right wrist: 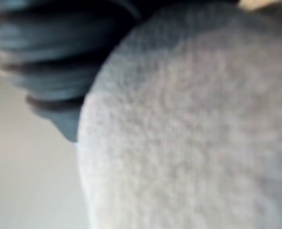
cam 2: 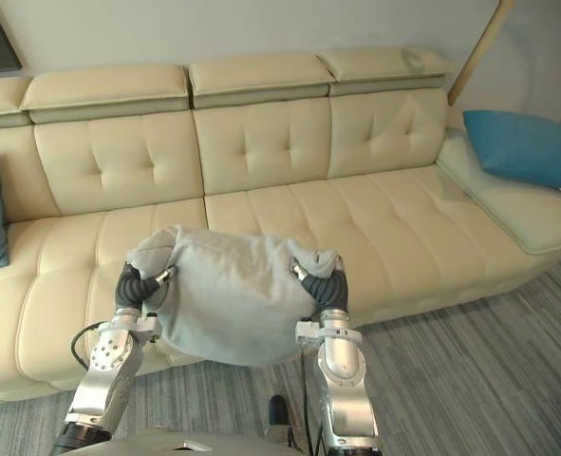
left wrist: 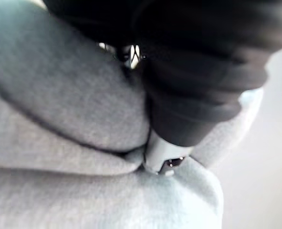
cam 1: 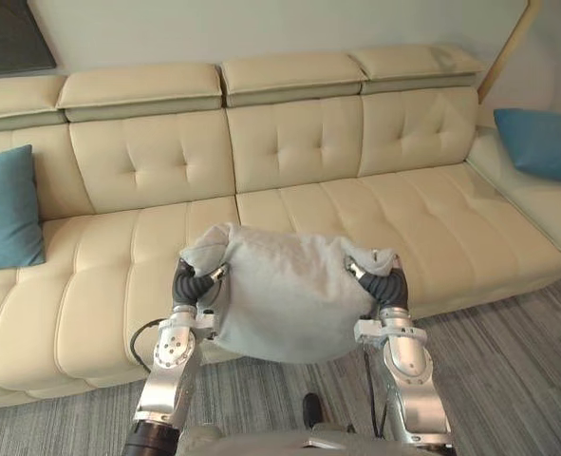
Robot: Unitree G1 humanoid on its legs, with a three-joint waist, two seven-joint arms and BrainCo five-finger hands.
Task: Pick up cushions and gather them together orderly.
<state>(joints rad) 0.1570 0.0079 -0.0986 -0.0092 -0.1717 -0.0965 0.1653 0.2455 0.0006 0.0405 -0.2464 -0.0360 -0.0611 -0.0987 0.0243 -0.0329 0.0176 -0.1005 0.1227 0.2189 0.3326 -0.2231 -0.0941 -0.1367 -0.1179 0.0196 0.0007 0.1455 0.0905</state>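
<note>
A light grey cushion point(cam 1: 285, 294) hangs in the air in front of the sofa's front edge, held between my two hands. My left hand point(cam 1: 189, 281) is at its left upper corner and my right hand point(cam 1: 386, 282) at its right upper corner, each sunk into the bunched fabric. Up close, the grey cloth point(left wrist: 59, 95) presses against my left hand's dark cover point(left wrist: 203, 71), and the cushion point(right wrist: 188, 133) bulges beside my right hand's cover point(right wrist: 55, 57). One blue cushion point(cam 1: 5, 209) leans at the sofa's left end, and another point(cam 1: 544, 142) lies on its right end.
The long cream sofa point(cam 1: 356, 204) spans the whole view, with bare seats in the middle. Grey striped carpet point(cam 1: 508, 370) covers the floor in front of it. A slanted wooden pole point(cam 1: 508, 47) stands behind the right end.
</note>
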